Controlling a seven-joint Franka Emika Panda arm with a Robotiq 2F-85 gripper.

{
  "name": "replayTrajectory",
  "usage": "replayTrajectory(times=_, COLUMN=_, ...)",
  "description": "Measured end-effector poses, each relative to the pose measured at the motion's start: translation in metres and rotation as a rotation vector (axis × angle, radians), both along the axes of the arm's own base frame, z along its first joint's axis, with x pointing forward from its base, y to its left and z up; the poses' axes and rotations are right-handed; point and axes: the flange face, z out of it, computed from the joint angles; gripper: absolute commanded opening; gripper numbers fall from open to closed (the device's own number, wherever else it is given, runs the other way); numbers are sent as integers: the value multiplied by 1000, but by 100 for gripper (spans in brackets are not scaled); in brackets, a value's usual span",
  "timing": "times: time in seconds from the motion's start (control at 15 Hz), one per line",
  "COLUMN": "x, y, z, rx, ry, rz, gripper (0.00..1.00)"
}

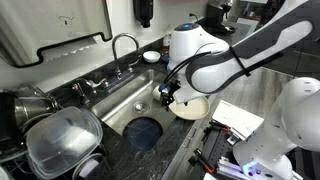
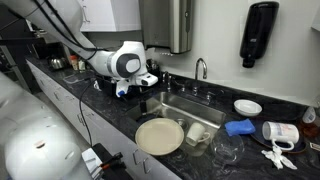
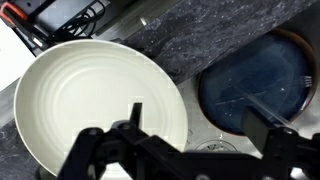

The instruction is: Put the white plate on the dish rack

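Note:
The white plate (image 3: 95, 105) lies flat on the dark stone counter beside the sink, seen in both exterior views (image 1: 192, 108) (image 2: 160, 136). My gripper (image 3: 198, 122) hangs just above the plate's edge on the sink side, open and empty, one finger over the plate and the other over the sink. It also shows in an exterior view (image 1: 170, 92). The dish rack (image 1: 92, 160) shows only as a dark frame at the lower left, under a translucent domed container (image 1: 60, 140).
The steel sink (image 1: 120, 105) holds a dark blue plate (image 3: 255, 85) (image 1: 145, 131). The faucet (image 1: 125, 45) and a small white bowl (image 1: 150, 57) stand behind it. Red and black cables (image 3: 45, 20) and white paper (image 1: 236, 120) lie past the plate. Cups and a glass (image 2: 226, 150) sit by the sink.

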Motion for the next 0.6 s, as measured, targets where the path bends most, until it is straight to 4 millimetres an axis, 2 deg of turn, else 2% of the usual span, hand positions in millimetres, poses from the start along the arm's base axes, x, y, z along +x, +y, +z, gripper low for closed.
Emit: replayTrajectory(times=0.6, x=30, y=6, z=-44, rx=-76, ry=6, rz=52, gripper=100)
